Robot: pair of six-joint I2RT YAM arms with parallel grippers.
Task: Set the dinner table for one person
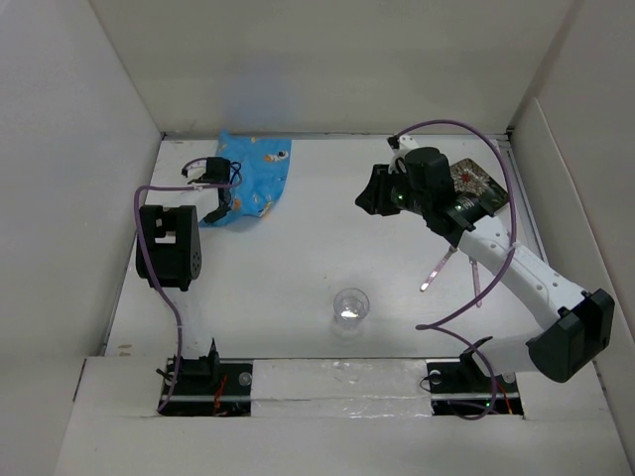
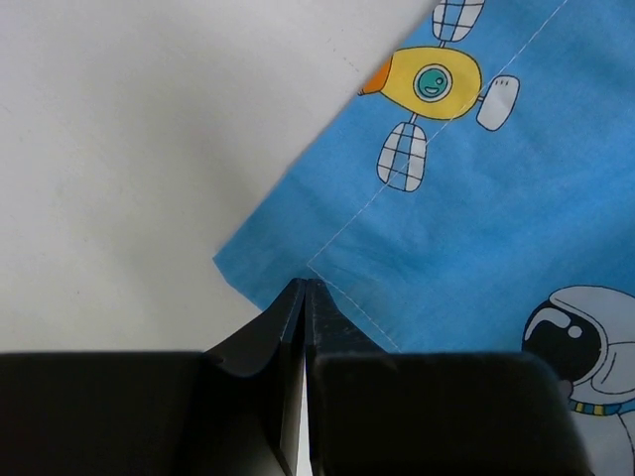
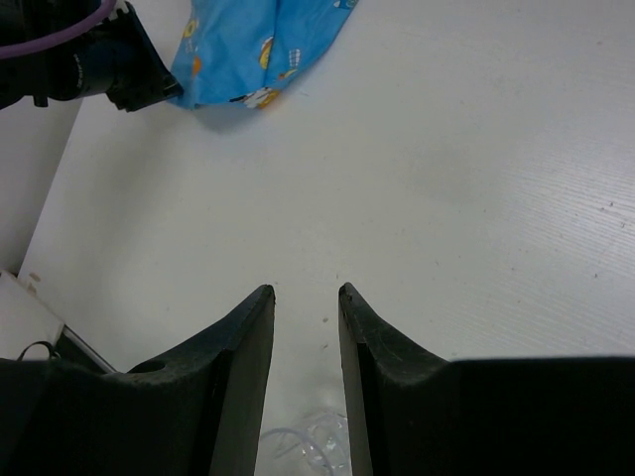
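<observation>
Plain white matte table (image 1: 298, 248), walls on three sides. Far left on it there's a blue cartoon-print cloth (image 1: 256, 177), kinda rumpled, with astronauts and little spacecraft on it. A clear cup (image 1: 350, 304) stands upright around the middle, toward the near edge. Far right has a dark patterned square thing (image 1: 478, 182), partly hidden. Two thin pale sticks (image 1: 438, 269) lie on the right, nearer than that; can't tell what they are.

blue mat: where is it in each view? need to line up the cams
Top: mat at the far left of the table.
Left wrist: mat fills the right half, its hem at the shut left fingers.
Right wrist: mat at the top edge, left of centre.
Shared landmark: the left fingers, at the mat's near corner in all three views.
</observation>
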